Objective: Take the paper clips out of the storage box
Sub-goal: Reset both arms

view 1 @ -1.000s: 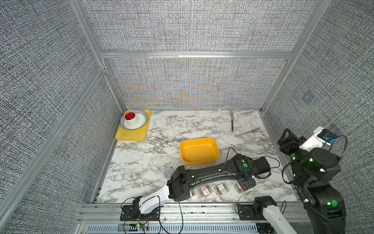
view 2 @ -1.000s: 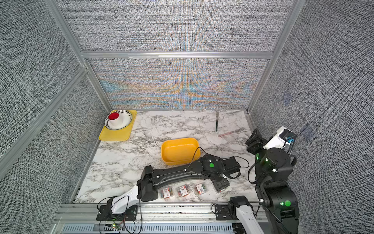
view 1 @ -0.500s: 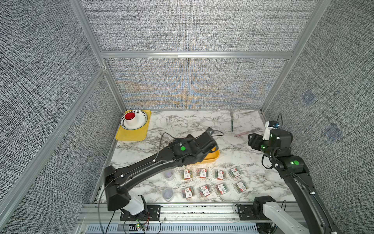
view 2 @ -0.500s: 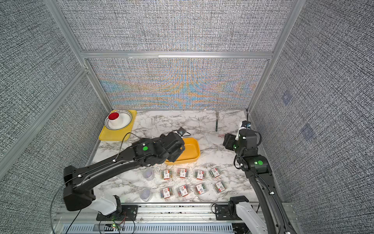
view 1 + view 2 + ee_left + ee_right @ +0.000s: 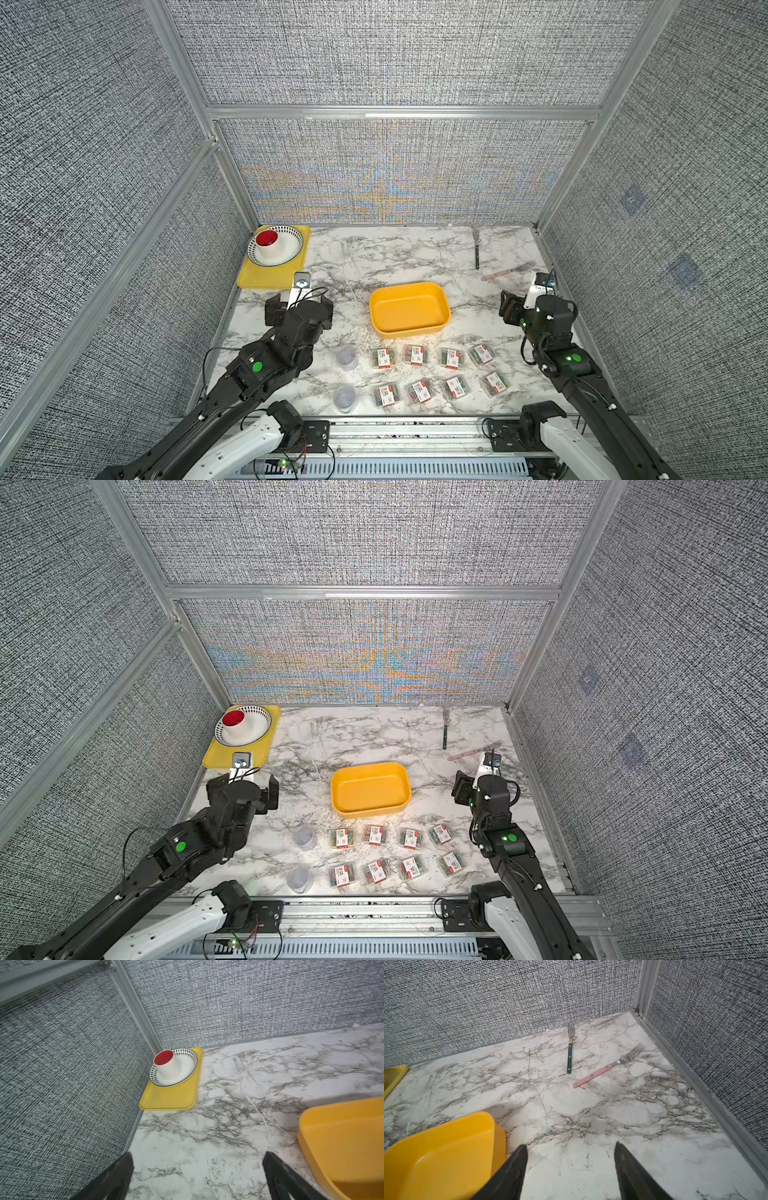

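Looking down over the marble table, I see the paper clips lying outside the storage box, on the tabletop between it and the front rail. Eight rectangular packs sit in two rows of four, and two round tubs sit off the rows' left ends, one per row, none of them touching. The storage box stands upright near the middle of the table, and both top views show only its bare yellow floor. The left gripper hangs above the marble to the left of the box, close to the near edge of a flat yellow tray. Its jaws are spread wide with only tabletop between them. The right gripper hangs off the right side of the box, its jaws parted and grasping nothing. The tray lies in the back left corner and carries a patterned bowl with a white, red-lined cup standing in it. Near the back right corner lie a green-handled fork, tines toward the back wall, and a slanted pink-handled fork, close to each other but apart.
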Robot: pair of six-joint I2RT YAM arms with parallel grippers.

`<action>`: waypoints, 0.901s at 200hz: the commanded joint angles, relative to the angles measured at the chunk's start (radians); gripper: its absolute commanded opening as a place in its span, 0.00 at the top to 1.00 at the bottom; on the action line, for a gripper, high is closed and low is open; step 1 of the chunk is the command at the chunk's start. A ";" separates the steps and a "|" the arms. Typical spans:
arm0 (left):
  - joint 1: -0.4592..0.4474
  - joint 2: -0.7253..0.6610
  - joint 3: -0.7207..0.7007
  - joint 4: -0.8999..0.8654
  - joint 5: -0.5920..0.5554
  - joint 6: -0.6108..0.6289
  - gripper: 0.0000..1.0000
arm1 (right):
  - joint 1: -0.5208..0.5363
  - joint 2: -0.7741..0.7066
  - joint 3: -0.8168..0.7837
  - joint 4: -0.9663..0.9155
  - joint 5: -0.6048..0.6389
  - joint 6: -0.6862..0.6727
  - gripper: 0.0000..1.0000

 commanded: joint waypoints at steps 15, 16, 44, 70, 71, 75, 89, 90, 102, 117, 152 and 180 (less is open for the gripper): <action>0.065 -0.088 -0.189 0.286 -0.163 0.062 0.00 | 0.001 0.048 -0.075 0.258 0.059 -0.111 0.27; 0.067 -0.091 -0.196 0.292 -0.166 0.062 0.00 | 0.001 0.051 -0.078 0.263 0.060 -0.112 0.27; 0.151 -0.131 -0.334 0.400 -0.187 0.037 0.00 | 0.002 0.101 -0.155 0.428 0.076 -0.157 0.25; 0.203 -0.132 -0.419 0.506 -0.165 -0.001 0.00 | 0.001 0.154 -0.247 0.628 0.075 -0.179 0.25; 0.205 -0.131 -0.423 0.512 -0.165 -0.002 0.00 | 0.001 0.158 -0.251 0.636 0.075 -0.181 0.25; 0.211 -0.125 -0.433 0.530 -0.165 -0.002 0.00 | 0.001 0.171 -0.266 0.676 0.075 -0.189 0.25; 0.237 -0.094 -0.464 0.597 -0.160 0.005 0.00 | 0.001 0.232 -0.309 0.810 0.088 -0.220 0.25; 0.238 -0.091 -0.465 0.601 -0.158 0.005 0.00 | 0.001 0.237 -0.313 0.822 0.089 -0.221 0.25; 0.264 -0.054 -0.473 0.635 -0.143 0.010 0.00 | -0.001 0.314 -0.334 0.929 0.111 -0.254 0.25; 0.290 -0.008 -0.473 0.680 -0.122 0.053 0.00 | -0.003 0.428 -0.345 1.043 0.135 -0.273 0.24; 0.349 0.081 -0.558 0.911 -0.045 0.117 0.00 | -0.006 0.595 -0.335 1.237 0.108 -0.294 0.24; 0.420 0.203 -0.591 1.036 0.039 0.113 0.00 | -0.026 0.683 -0.352 1.378 0.073 -0.336 0.24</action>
